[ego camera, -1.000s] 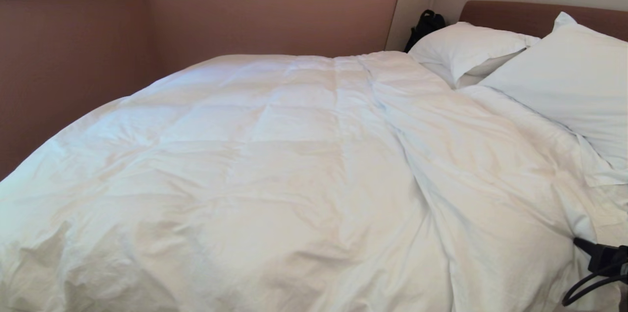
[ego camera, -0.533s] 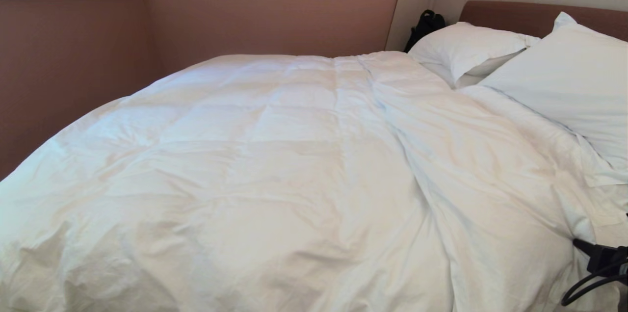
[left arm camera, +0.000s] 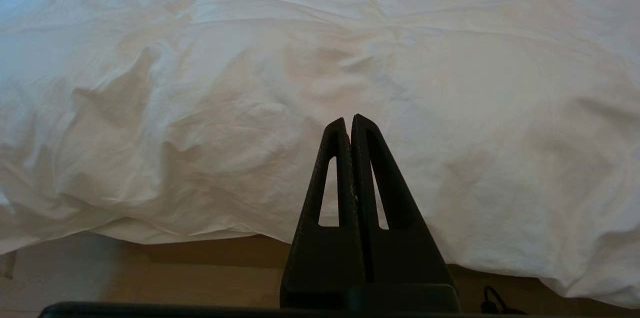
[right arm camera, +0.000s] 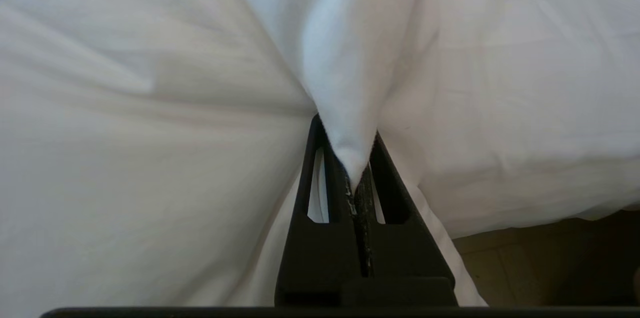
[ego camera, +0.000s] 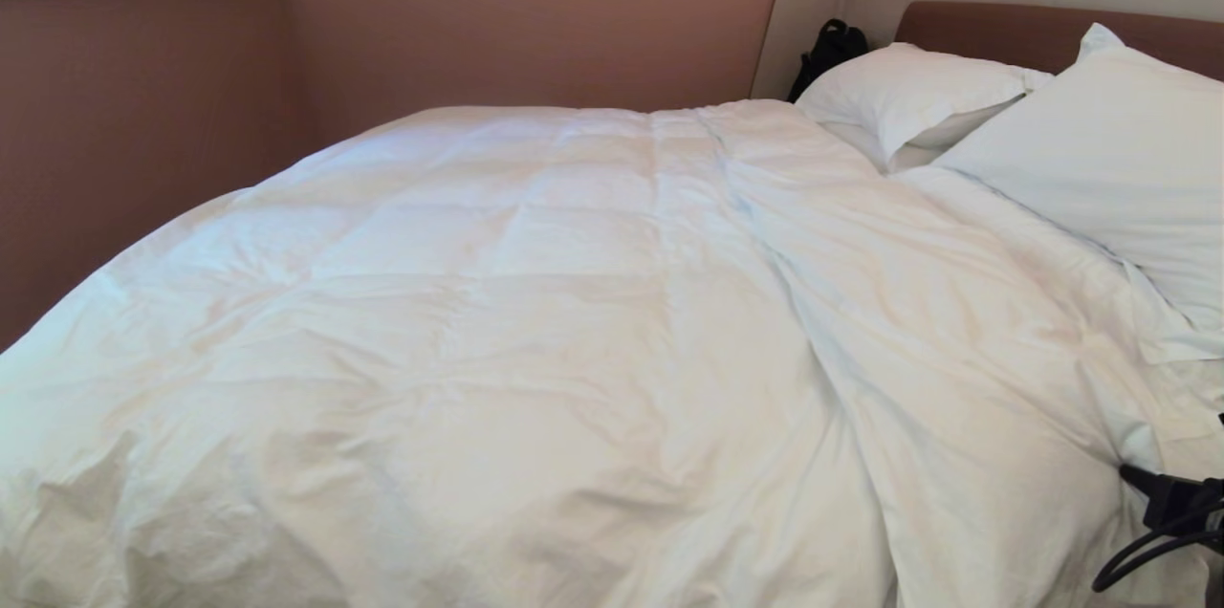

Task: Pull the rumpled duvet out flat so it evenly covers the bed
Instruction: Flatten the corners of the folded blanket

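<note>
The right gripper [right arm camera: 356,158] was clamped on a pinched peak of the duvet [ego camera: 535,331], the white cloth rising from its tips toward the top of the right wrist frame. In the head view that gripper [ego camera: 1143,479] sat at the lower right edge of the frame, at the near side of the bed [ego camera: 1042,34]. The duvet spread away from it to the left and up the frame, its long axis running from the lower left toward the pillows [ego camera: 1100,140] at the upper right. A long fold ran from the frame's middle down to the lower right, so the slack probably lay along that line. The left gripper [left arm camera: 350,125] was closed on nothing, hanging just off the duvet's near edge. No containers were in view.
</note>
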You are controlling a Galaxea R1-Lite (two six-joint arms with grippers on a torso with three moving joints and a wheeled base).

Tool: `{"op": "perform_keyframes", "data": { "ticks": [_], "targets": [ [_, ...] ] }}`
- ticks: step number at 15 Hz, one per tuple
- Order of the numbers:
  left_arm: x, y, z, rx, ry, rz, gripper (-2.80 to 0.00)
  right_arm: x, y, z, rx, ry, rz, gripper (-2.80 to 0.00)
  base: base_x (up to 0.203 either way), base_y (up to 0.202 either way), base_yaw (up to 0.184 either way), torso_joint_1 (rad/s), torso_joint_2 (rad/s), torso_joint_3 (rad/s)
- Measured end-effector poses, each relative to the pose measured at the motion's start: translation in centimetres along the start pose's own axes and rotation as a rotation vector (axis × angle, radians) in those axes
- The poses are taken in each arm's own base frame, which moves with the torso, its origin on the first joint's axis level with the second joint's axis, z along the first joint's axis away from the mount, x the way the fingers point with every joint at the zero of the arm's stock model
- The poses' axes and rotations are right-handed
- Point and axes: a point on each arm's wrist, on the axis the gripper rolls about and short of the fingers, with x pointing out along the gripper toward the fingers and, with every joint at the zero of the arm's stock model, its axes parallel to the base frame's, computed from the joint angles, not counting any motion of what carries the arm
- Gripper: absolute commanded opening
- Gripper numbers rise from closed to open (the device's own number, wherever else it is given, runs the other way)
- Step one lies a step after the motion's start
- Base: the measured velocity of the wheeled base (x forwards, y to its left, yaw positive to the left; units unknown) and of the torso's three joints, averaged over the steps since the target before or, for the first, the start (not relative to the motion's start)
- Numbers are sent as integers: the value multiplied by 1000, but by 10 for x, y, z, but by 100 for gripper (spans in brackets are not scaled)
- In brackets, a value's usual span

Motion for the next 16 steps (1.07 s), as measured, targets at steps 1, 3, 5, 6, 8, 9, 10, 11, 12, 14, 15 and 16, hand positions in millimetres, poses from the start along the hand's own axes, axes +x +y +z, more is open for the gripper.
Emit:
{"op": "perform_keyframes", "data": {
  "ticks": [1, 3, 5, 6, 8, 9, 10, 11, 12, 14, 15, 16],
  "targets": [
    [0, 0, 0, -1, 0, 0, -280, 1, -1, 0, -1, 1, -9, -280, 0, 0, 0, 0, 0, 0],
    [0, 0, 0, -1, 0, 0, -280, 2, -1, 0, 0, 3, -20, -280, 0, 0, 0, 0, 0, 0],
    [0, 0, 0, 0, 0, 0, -280, 3, -3, 0, -1, 4, -33, -280, 0, 0, 0, 0, 0, 0],
    [0, 0, 0, -1, 0, 0, -280, 4, -3, 0, -1, 5, -44, -280, 0, 0, 0, 0, 0, 0],
    [0, 0, 0, 0, 0, 0, -280, 5, -4, 0, -1, 5, -49, -280, 0, 0, 0, 0, 0, 0],
    [0, 0, 0, 0, 0, 0, -280, 5, -4, 0, -1, 5, -52, -280, 0, 0, 0, 0, 0, 0],
    [0, 0, 0, 0, 0, 0, -280, 6, -5, 0, -1, 4, -53, -280, 0, 0, 0, 0, 0, 0],
    [0, 0, 0, -1, 0, 0, -280, 6, -5, 0, 0, 4, -54, -280, 0, 0, 0, 0, 0, 0],
    [0, 0, 0, 0, 0, 0, -280, 6, -5, 0, -1, 5, -54, -280, 0, 0, 0, 0, 0, 0],
    [0, 0, 0, 0, 0, 0, -280, 6, -5, 0, -1, 5, -55, -280, 0, 0, 0, 0, 0, 0],
    [0, 0, 0, 0, 0, 0, -280, 6, -5, 0, 0, 6, -55, -280, 0, 0, 0, 0, 0, 0],
    [0, 0, 0, 0, 0, 0, -280, 6, -4, -1, 0, 8, -55, -280, 0, 0, 0, 0, 0, 0]
  ]
}}
